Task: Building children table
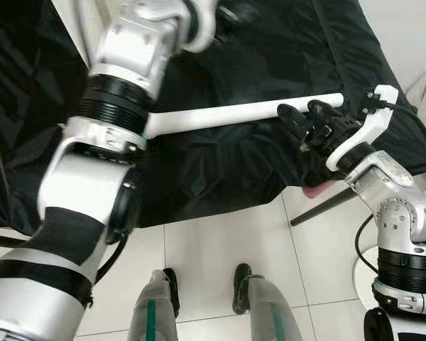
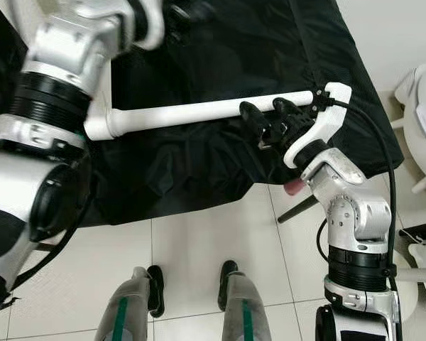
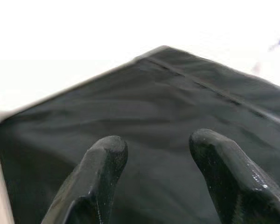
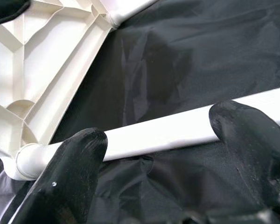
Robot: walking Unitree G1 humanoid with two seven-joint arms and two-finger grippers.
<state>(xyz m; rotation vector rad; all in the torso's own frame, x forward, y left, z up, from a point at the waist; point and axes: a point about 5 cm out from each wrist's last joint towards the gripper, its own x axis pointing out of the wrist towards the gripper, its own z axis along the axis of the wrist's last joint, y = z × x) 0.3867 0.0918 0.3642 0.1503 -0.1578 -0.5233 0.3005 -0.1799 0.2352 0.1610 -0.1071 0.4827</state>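
One white table leg (image 2: 199, 111) is seated in the ribbed white table underside (image 4: 42, 56), lying across the black cloth (image 1: 220, 170). Left claw (image 3: 163, 172) hovers wide over cloth. Right claw (image 2: 268, 122), fingers apart, is over the leg near its free end. Assembly appears partly done.

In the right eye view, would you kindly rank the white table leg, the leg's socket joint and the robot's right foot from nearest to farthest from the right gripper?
1. White table leg: right at the right gripper, whose fingers are over it near its free end.
2. Socket joint: along the leg toward the robot's left, beside the left arm.
3. Right foot: farthest, down on the tiled floor.
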